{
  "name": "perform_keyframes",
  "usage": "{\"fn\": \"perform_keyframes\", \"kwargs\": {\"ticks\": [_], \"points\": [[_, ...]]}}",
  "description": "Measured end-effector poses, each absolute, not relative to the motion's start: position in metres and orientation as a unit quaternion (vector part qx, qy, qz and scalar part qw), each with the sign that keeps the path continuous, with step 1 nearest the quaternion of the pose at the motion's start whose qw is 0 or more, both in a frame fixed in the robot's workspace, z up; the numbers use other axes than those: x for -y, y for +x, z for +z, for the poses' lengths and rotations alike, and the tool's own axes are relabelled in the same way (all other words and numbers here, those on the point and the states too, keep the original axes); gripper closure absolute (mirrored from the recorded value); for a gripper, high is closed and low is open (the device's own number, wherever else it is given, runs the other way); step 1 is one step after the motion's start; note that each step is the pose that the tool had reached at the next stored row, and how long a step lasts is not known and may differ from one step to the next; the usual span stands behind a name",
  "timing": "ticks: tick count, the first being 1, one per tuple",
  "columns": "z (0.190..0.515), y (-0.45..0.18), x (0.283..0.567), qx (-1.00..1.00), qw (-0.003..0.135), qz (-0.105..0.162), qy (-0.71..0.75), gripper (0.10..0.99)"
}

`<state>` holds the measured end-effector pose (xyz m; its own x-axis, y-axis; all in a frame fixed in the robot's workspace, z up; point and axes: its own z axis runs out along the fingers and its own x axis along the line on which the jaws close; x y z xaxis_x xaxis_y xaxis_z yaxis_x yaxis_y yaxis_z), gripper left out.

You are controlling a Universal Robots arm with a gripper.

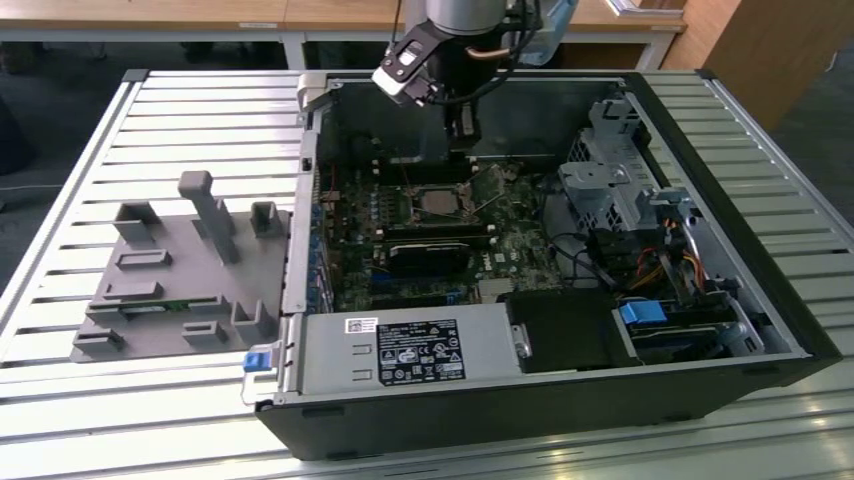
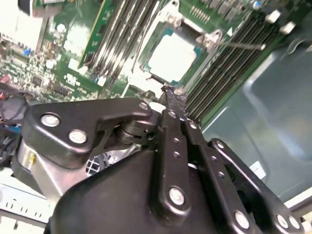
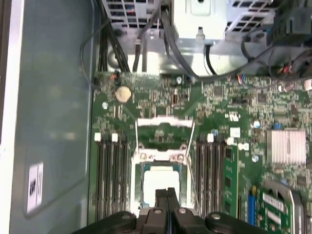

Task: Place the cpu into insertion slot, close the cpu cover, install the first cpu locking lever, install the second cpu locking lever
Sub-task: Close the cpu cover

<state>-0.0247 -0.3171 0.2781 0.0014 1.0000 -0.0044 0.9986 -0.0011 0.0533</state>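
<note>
Silvery cpu (image 3: 153, 179) lies flat in the slot (image 3: 184, 183), face up, with glare washing out its surface. In the first wrist view its near edge is hidden behind the claw (image 3: 165, 191). Cover (image 3: 163, 122) is swung open, lying back over the green board just beyond the slot, and the board shows through its window. Claw is clenched on itself, fingers pressed together with just a seam between them. The tips hang over the cpu's edge; can't tell if they touch. In the second wrist view the black claw linkage blocks the lower half, with the tips near the slot's corner. A thin rod (image 2: 241, 46) sticks out from the slot's side across the memory slots (image 2: 224, 63); which lever it is can't be made out. In the exterior view the arm comes down into the open case (image 1: 534, 410) near its far wall, and the claw tip is lost against the dark interior. The slot is tiny there and the cover is unreadable. Memory slots flank the slot closely on both sides. Cables and a metal cage (image 3: 204, 19) crowd the board edge beyond the cover. Open room lies straight above the slot. The case sits on a slatted desk (image 1: 134, 430), with a grey fixture (image 1: 187, 280) just beside it on the exterior view's left.
</note>
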Motion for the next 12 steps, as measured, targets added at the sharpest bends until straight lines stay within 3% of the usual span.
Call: {"fn": "perform_keyframes", "kwargs": {"ticks": [12], "points": [[0.2717,-0.0183,0.3204,-0.708,0.012,0.023,0.706,0.980]]}}
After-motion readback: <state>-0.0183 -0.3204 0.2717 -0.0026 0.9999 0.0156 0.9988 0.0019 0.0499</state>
